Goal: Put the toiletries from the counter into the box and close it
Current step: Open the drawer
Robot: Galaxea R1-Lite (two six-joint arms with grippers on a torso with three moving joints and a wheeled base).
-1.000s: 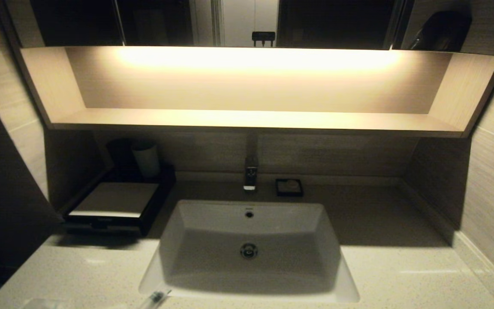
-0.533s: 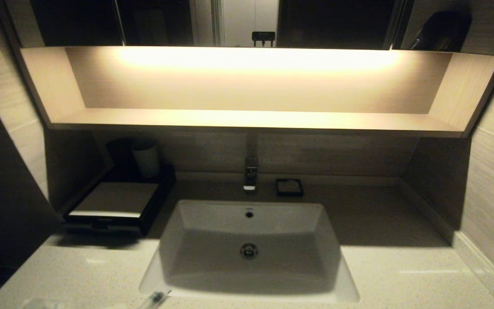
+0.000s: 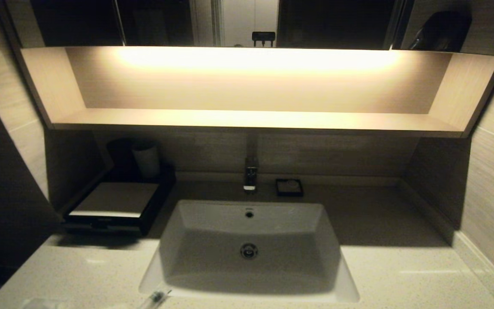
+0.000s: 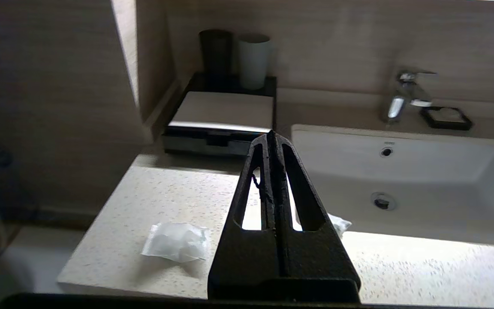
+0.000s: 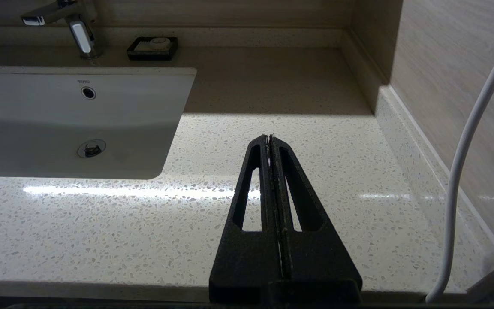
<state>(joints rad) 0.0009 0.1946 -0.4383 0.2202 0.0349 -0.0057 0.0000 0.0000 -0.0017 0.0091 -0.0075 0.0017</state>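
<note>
Nothing on the counter [image 3: 401,274] has shifted since the earlier head frames: the box, the basin and the wrapped stick at the near edge lie where they lay, and neither arm shows in that view.

Head view: the white basin [image 3: 249,249] is sunk into the middle of the counter. To the left of the basin, against the back wall, sits the box [image 3: 116,201], its pale top panel flat and its black drawer front facing the near edge. A pale cup [image 3: 146,159] stands upright behind the panel, beside a dark cup [image 3: 120,154]. Behind the basin rises the tap [image 3: 250,174], with a small black dish [image 3: 289,187] just to its right. A clear-wrapped stick [image 3: 155,297] lies at the basin's near left corner.

Left wrist view: the left gripper [image 4: 272,137] hangs over the counter on the basin's left side, pointing toward the box, its two fingers pressed together with nothing between them. A clear sachet [image 4: 176,241] lies on the stone to the left of the basin, near the counter's front edge. Another wrapped item [image 4: 339,224] peeks out from behind the fingers, beside the basin's near rim; I cannot tell what it is.

Right wrist view: the right gripper [image 5: 269,138] is parked over the stone to the right of the basin, fingers closed and empty. A white cable [image 5: 470,141] hangs by the side wall.
</note>
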